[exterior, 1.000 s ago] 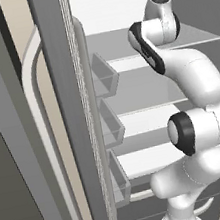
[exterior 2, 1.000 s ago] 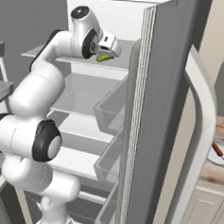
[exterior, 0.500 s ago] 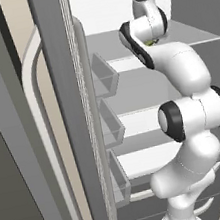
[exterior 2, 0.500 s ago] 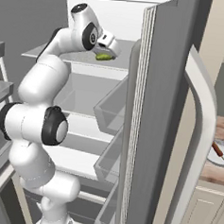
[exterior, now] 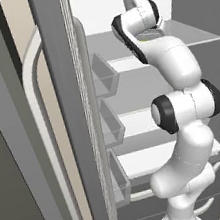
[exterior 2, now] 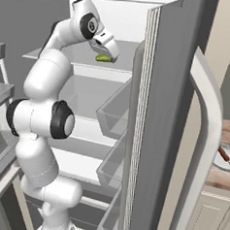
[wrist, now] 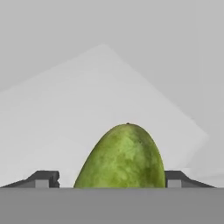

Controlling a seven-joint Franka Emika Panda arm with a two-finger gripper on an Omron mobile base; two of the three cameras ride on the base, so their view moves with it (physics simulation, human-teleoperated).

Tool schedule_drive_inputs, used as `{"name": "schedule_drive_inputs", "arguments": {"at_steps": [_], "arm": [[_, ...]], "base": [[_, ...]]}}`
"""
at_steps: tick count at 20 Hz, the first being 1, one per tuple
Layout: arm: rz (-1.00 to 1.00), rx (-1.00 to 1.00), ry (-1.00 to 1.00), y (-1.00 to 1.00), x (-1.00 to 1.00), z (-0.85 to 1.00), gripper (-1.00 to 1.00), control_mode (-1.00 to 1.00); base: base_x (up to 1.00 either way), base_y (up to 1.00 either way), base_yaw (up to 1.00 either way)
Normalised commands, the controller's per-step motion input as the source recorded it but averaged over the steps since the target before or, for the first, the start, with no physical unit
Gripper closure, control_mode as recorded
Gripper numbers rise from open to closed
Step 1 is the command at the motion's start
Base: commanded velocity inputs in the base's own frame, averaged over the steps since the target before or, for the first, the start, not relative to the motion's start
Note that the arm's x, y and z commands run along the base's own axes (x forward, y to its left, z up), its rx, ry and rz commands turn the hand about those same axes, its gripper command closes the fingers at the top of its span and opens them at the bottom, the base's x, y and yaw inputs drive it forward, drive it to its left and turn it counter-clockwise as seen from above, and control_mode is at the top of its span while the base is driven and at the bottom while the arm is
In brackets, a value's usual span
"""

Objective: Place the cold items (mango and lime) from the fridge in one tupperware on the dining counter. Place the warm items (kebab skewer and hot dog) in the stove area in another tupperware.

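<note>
The fridge (exterior 2: 170, 116) stands open and my arm reaches up onto its top shelf (exterior: 191, 37). The mango (wrist: 122, 157), a yellow-green fruit, lies on that shelf and shows under the hand in the right base view (exterior 2: 104, 59). My gripper (wrist: 111, 179) is open and straddles it. The right fingertip (wrist: 174, 178) is close against the fruit, and the left fingertip (wrist: 47, 178) stands a small gap away. The lime, the kebab skewer, the hot dog, the tupperware, the dining counter and the stove area are out of view.
Grey door bins (exterior: 103, 75) line the open left door beside the arm. The right door with its long pale handle (exterior 2: 210, 109) stands close on the right. Past it, a thin red-brown stick (exterior 2: 223, 153) rests on a white plate on a marbled counter.
The hand has swung further in and down onto the mango. The fingers have drawn in a little around it.
</note>
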Motion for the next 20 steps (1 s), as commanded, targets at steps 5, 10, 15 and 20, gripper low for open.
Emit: {"name": "schedule_drive_inputs", "arguments": {"at_steps": [5, 10, 15, 20], "arm": [[-0.23, 0.12, -0.43, -0.12, -0.52, -0.67, 1.0, -1.0], [0.0, 0.23, -0.99, -0.14, -0.91, -0.7, 1.0, -1.0], [0.02, 0.14, -0.68, -0.01, -1.0, -0.17, 1.0, -1.0], [0.08, -0.1, 0.04, 0.08, -1.0, 0.23, 1.0, -1.0]], "base": [[0.0, 0.0, 0.0], [0.0, 0.0, 0.0], [0.0, 0.0, 0.0], [0.0, 0.0, 0.0]]}}
